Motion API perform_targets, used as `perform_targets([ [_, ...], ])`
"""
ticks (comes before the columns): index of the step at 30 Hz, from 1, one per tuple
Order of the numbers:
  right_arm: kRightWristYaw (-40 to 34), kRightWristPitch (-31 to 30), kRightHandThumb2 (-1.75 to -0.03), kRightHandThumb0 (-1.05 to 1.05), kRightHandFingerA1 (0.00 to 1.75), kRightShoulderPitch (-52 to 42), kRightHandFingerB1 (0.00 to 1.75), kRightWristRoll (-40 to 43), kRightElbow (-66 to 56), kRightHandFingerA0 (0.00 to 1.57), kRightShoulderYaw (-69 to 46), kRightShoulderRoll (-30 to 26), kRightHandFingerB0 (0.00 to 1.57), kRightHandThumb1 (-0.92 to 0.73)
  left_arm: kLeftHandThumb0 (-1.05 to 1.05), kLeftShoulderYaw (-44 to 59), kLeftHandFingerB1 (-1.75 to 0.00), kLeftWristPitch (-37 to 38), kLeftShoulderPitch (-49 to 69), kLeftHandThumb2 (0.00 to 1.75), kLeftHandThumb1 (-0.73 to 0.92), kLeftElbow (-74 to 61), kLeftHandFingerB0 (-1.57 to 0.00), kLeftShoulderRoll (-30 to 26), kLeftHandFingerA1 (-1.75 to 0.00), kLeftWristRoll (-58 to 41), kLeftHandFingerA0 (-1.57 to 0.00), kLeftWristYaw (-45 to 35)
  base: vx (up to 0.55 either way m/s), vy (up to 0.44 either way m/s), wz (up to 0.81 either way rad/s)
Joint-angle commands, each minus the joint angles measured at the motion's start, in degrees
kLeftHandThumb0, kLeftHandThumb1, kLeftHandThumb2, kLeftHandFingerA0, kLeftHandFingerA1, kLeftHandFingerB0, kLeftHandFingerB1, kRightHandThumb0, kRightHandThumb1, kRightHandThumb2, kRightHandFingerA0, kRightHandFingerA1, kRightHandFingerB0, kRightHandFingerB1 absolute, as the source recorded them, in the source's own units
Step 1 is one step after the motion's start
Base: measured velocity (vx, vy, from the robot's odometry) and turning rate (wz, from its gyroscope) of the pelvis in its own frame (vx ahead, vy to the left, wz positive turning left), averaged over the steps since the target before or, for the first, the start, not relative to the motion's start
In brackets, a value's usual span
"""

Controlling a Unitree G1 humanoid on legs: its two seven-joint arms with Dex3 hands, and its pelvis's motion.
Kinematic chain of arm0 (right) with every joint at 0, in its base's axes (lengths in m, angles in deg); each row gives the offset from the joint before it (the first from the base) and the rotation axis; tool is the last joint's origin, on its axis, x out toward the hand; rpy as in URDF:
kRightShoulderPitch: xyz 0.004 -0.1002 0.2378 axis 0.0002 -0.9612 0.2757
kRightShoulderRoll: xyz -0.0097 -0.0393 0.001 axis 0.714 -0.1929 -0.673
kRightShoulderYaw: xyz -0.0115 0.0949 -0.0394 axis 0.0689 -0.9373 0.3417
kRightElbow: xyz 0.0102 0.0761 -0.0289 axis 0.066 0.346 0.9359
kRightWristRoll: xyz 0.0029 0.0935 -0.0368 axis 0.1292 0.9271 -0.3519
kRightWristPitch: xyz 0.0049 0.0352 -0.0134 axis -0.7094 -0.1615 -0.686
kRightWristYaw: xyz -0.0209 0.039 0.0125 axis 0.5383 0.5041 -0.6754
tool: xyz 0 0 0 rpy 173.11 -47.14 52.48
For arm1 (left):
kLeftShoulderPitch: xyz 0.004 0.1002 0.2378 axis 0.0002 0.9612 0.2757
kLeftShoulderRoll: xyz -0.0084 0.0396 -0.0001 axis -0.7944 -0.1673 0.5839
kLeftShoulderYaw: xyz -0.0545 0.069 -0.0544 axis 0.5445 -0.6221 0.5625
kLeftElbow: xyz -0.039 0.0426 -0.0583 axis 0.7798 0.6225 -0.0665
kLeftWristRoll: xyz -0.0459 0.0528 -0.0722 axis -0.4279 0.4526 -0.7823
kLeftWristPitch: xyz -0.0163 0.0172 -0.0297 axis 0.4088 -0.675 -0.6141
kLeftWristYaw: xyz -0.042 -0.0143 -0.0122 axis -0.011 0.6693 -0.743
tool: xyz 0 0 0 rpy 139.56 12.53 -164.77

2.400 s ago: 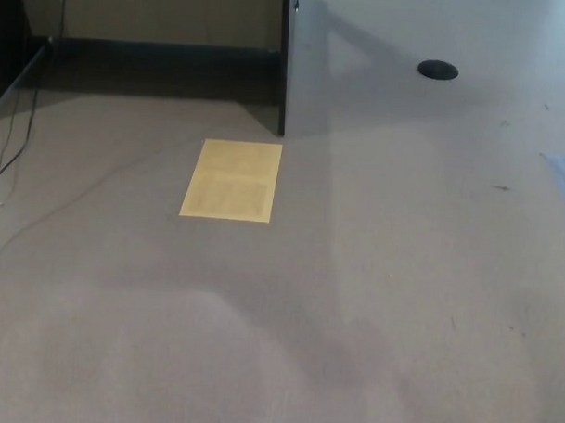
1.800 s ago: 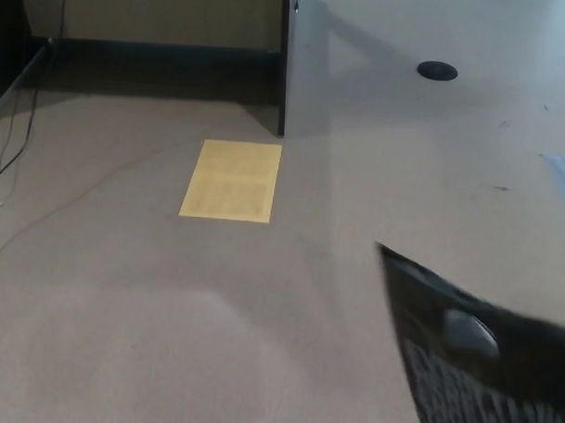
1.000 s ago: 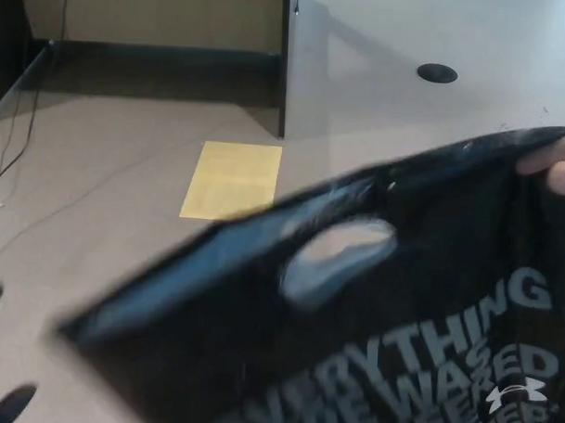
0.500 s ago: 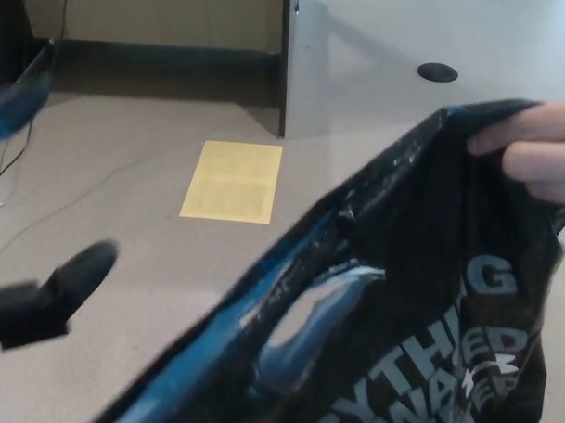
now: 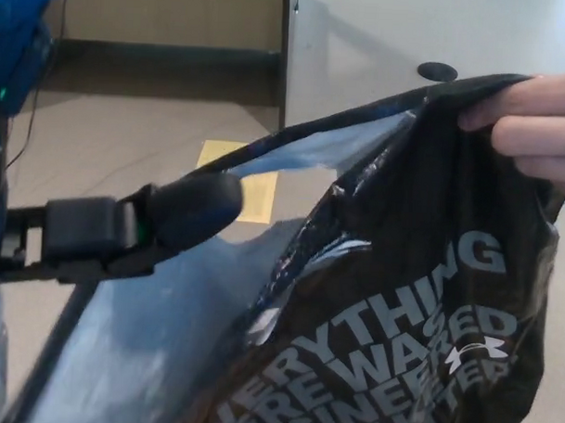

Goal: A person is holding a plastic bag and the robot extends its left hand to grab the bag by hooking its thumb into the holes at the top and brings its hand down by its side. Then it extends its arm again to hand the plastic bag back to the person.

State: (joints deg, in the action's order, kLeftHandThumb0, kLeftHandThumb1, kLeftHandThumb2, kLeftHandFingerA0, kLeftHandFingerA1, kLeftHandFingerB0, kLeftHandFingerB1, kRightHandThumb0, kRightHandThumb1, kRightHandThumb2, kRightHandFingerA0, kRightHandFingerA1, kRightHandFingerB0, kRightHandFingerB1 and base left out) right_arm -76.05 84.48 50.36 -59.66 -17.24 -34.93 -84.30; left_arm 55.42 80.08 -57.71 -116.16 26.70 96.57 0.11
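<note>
A black plastic bag (image 5: pixel 428 300) with white lettering fills the right and lower part of the head view. A person's hand (image 5: pixel 536 123) pinches its top right corner and holds it up. The bag's top rim runs down to the left, with a pale glossy inner face showing below it. My left hand (image 5: pixel 124 229) reaches in from the left and is open, holding nothing. Its thick black thumb (image 5: pixel 194 208) points right and lies against the bag's upper rim. The handle hole shows at the thumb's tip. My right hand does not show.
A yellow sheet (image 5: pixel 255 192) lies on the floor, partly hidden behind the thumb and bag. A dark round disc lies on the pale floor at the back right. A cable (image 5: pixel 25 128) trails on the floor at left.
My left hand has moved right and up, so its thumb now meets the bag's rim. The person has raised the bag and brought it closer; it covers more of the view.
</note>
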Motion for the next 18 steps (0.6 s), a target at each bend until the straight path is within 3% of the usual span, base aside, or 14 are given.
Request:
perform_targets([
  [1, -0.77, 0.37, -0.72, -0.35, 0.54, 0.52, 0.44, 0.84, -0.02, 0.63, -0.99, -1.22, 0.42, -0.55, -0.52, -2.2, -0.37, -15.19, -7.99, 0.72, 0.45, -3.51, -0.16, 0.4, -0.42, -0.53, -0.27, -3.93, 0.0, 0.0, 0.0],
  [4, -0.83, 0.0, -0.72, -0.35, 0.53, 0.56, 0.44, 0.71, -0.28, 0.63, -0.95, -1.3, 0.43, -0.55, -0.55, -3.71, -0.37, -16.87, -9.14, 0.72, 0.45, -4.16, -0.15, 1.07, -0.42, 1.0, -0.26, -4.43, 0.0, 0.0, 0.0],
  [5, -0.79, -0.23, -0.59, -0.27, 0.45, 0.73, 0.35, 0.57, -0.31, 0.67, -0.85, -1.38, 0.46, -0.63, -0.55, -3.99, -0.37, -16.67, -9.36, 0.72, 0.46, -3.97, -0.14, 1.16, -0.41, 1.57, -0.24, -4.47, 0.0, 0.0, 0.0],
  [7, -1.06, -0.32, -0.58, -0.26, 0.45, 1.02, 0.36, 0.23, -0.18, 0.68, -0.66, -1.51, 0.47, -0.63, -0.54, -4.95, -0.37, -16.84, -9.68, 0.71, 0.47, -3.89, -0.16, 1.38, -0.39, 2.17, -0.21, -4.83, 0.0, 0.0, 0.0],
  [8, -1.14, -0.3, -0.58, -0.25, 0.45, 0.9, 0.36, 0.31, -0.15, 0.68, -0.7, -1.36, 0.48, -0.62, -0.5, -5.8, -0.29, -17.75, -9.65, 0.58, 0.56, -4.33, -0.21, 1.56, -0.31, 2.57, -0.25, -5.32, 0.0, 0.0, 0.0],
  [9, -1.08, -0.38, -0.58, -0.25, 0.45, 0.7, 0.36, 0.48, -0.2, 0.68, -0.78, -1.17, 0.48, -0.62, -0.5, -6.51, -0.29, -18.46, -9.51, 0.58, 0.56, -4.71, -0.21, 1.65, -0.31, 3.04, -0.25, -5.7, 0.0, 0.0, 0.0],
  [10, -1.02, -0.26, -0.58, -0.24, 0.45, 0.54, 0.36, 0.43, -0.3, 0.67, -0.69, -1.15, 0.48, -0.62, -0.28, -7.05, -0.5, -18.85, -9.19, 0.93, 0.38, -5.1, -0.08, 1.76, -0.51, 3.22, -0.08, -5.98, 0.0, 0.0, 0.0],
  [11, -0.92, -0.27, -0.58, -0.24, 0.45, 0.55, 0.36, 0.36, -0.28, 0.66, -0.61, -1.19, 0.48, -0.62, -0.54, -8.01, -0.28, -19.58, -8.2, 0.57, 0.55, -5.88, -0.19, 1.97, -0.3, 3.83, -0.19, -6.39, 0.0, 0.0, 0.0],
  [13, -0.68, -0.31, -0.58, -0.24, 0.45, 0.75, 0.36, 0.37, -0.16, 0.67, -0.57, -1.25, 0.48, -0.62, -0.54, -9.65, -0.28, -21.09, -6.48, 0.57, 0.54, -7.33, -0.18, 2.48, -0.3, 4.77, -0.17, -7.08, 0.0, 0.0, 0.0],
  [14, -0.14, -0.32, -0.58, -0.23, 0.45, 1.02, 0.37, 0.78, -0.09, 0.67, -0.79, -1.2, 0.48, -0.62, -0.33, -10.97, -0.47, -23.26, -4.92, 0.89, 0.31, -8.94, 0.0, 2.45, -0.49, 5.78, -0.01, -8.1, 0.0, 0.0, 0.0],
  [15, 0.39, -0.47, -0.58, -0.23, 0.45, 1.2, 0.37, 1.27, -0.07, 0.67, -1.07, -1.08, 0.48, -0.62, -0.33, -12.02, -0.47, -25.78, -3.63, 0.89, 0.31, -10.56, 0.0, 2.04, -0.49, 7.35, -0.01, -9.36, 0.0, 0.0, 0.0],
  [16, 0.36, -0.36, -0.58, -0.23, 0.45, 1.24, 0.37, 1.27, -0.09, 0.68, -1.07, -1.07, 0.49, -0.62, -0.66, -12.6, -0.33, -26.96, -3.19, 0.72, 0.44, -11.1, -0.1, 1.95, -0.37, 8.51, -0.08, -9.83, 0.0, 0.0, 0.0],
  [18, 0.24, -0.63, -0.58, -0.22, 0.45, 1.33, 0.37, 1.21, -0.23, 0.67, -1.09, -1.02, 0.49, -0.62, -0.66, -13.71, -0.31, -28.16, -2.45, 0.72, 0.43, -11.31, -0.11, 1.77, -0.34, 11.38, -0.07, -10.45, 0.0, 0.0, 0.0],
])
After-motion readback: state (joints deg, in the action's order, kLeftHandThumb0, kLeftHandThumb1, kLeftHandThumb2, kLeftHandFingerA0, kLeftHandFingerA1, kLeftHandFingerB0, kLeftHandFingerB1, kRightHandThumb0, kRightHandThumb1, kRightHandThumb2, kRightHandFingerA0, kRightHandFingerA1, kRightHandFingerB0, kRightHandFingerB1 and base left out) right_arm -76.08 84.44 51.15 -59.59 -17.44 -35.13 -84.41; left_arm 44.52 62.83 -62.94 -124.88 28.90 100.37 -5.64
